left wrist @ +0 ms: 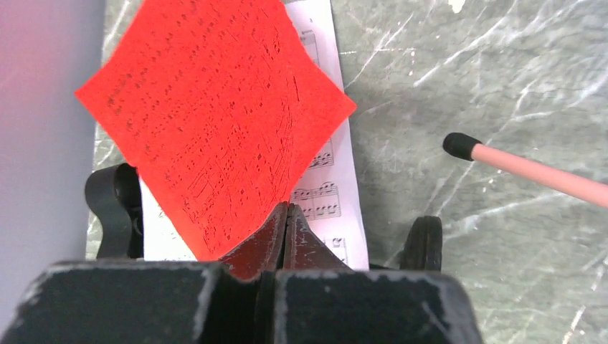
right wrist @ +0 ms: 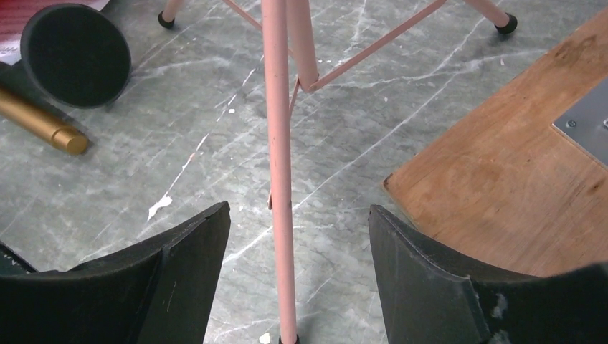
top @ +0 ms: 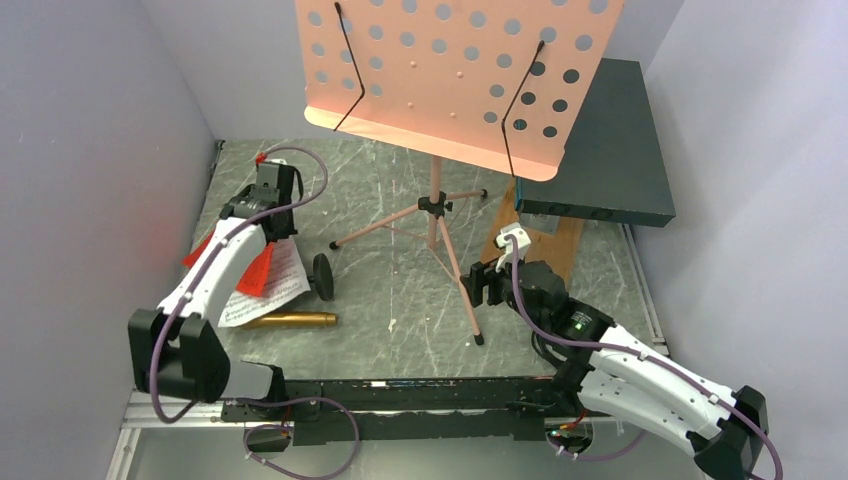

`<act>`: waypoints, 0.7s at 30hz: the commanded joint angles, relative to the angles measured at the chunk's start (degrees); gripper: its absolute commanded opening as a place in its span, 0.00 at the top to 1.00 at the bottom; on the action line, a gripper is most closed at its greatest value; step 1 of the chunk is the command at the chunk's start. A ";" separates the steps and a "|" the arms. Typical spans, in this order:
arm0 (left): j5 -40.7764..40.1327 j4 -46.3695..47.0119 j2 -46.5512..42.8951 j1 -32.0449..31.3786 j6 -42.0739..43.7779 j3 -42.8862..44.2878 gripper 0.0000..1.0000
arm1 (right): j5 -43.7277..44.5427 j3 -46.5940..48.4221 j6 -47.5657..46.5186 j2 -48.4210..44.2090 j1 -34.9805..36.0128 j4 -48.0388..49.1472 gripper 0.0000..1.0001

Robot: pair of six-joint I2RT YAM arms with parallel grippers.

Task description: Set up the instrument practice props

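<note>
My left gripper (left wrist: 287,209) is shut on a corner of the red music sheet (left wrist: 215,107), which spreads over the white music sheet (left wrist: 326,158). In the top view this gripper (top: 272,192) is at the far left, with red paper (top: 258,272) showing beside the arm. The gold microphone (top: 290,320) lies near the white sheet (top: 275,292), and the black mic stand (top: 323,277) lies on its side next to them. The pink music stand (top: 450,70) stands upright at the centre. My right gripper (right wrist: 297,215) is open astride one tripod leg (right wrist: 279,179) without touching it.
A dark teal box (top: 600,150) rests on a wooden board (right wrist: 516,179) at the back right, close to my right gripper (top: 487,283). Another pink leg's black tip (left wrist: 459,145) lies right of the sheets. Grey walls close in on both sides.
</note>
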 commanded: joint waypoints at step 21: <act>46.18 3.86 -30.31 -2.69 -12.89 2.26 1.00 | -1.12 5.54 11.20 4.58 2.88 9.09 0.22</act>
